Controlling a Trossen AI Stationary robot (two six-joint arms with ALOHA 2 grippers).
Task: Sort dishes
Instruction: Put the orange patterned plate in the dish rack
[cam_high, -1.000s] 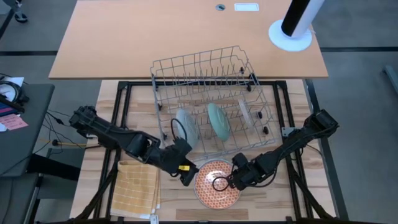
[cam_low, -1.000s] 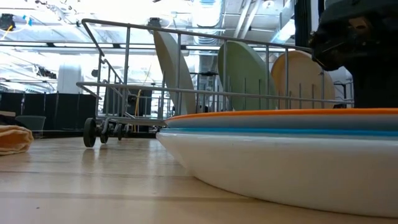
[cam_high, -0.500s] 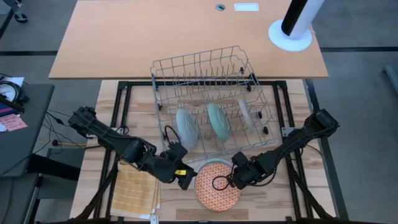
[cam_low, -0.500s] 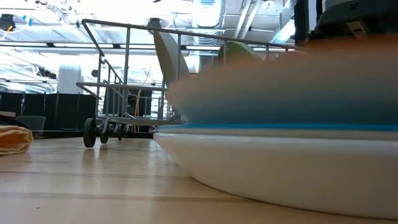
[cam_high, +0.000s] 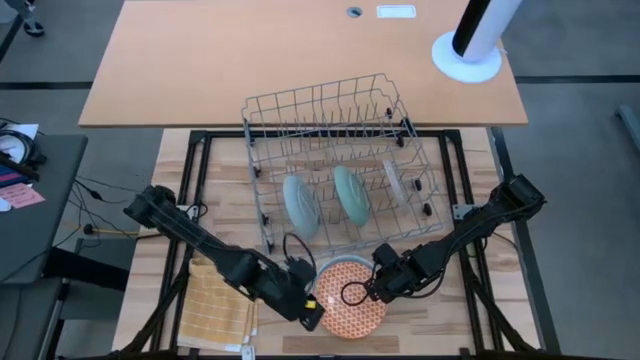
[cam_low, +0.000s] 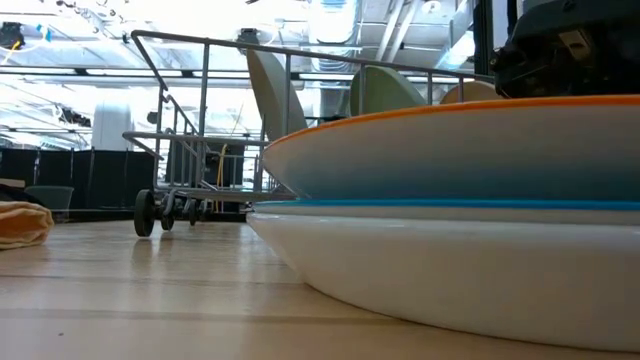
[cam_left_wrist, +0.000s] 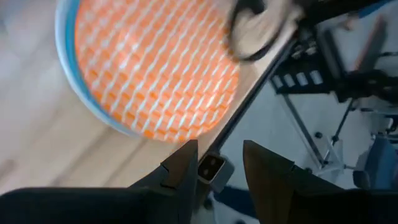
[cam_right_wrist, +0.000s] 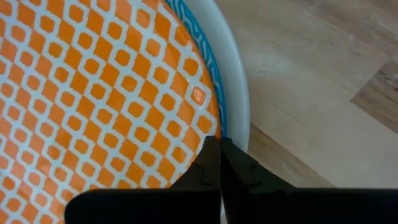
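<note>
Gripping the near rim of the orange patterned plate (cam_high: 348, 300), the right hand (cam_high: 382, 285) has its two fingers pinched together on the edge, as the right wrist view shows where the dark fingertips meet over the orange lattice and the blue band (cam_right_wrist: 211, 99). The plate sits on a white plate (cam_low: 450, 270) at the front of the wooden surface (cam_high: 220, 200), and in the low view its right side is tilted up off the white one, a wedge of gap showing between them.

The left hand (cam_high: 312, 310) is at the plate's opposite edge, raised well above the surface; its wrist view shows two dark fingers (cam_left_wrist: 183, 165) set a narrow way apart with nothing between them, the patterned face lying just beyond.

Behind the stack stands the grey wire rack (cam_high: 330, 110), with three plates upright in its slots: a grey-blue plate (cam_high: 300, 203), a pale teal-green plate (cam_high: 350, 195) and a beige plate (cam_high: 395, 182) (the last seen nearly edge-on). A yellow checked cloth (cam_high: 220, 300) lies flat at the surface's front left, partly under the left arm.
</note>
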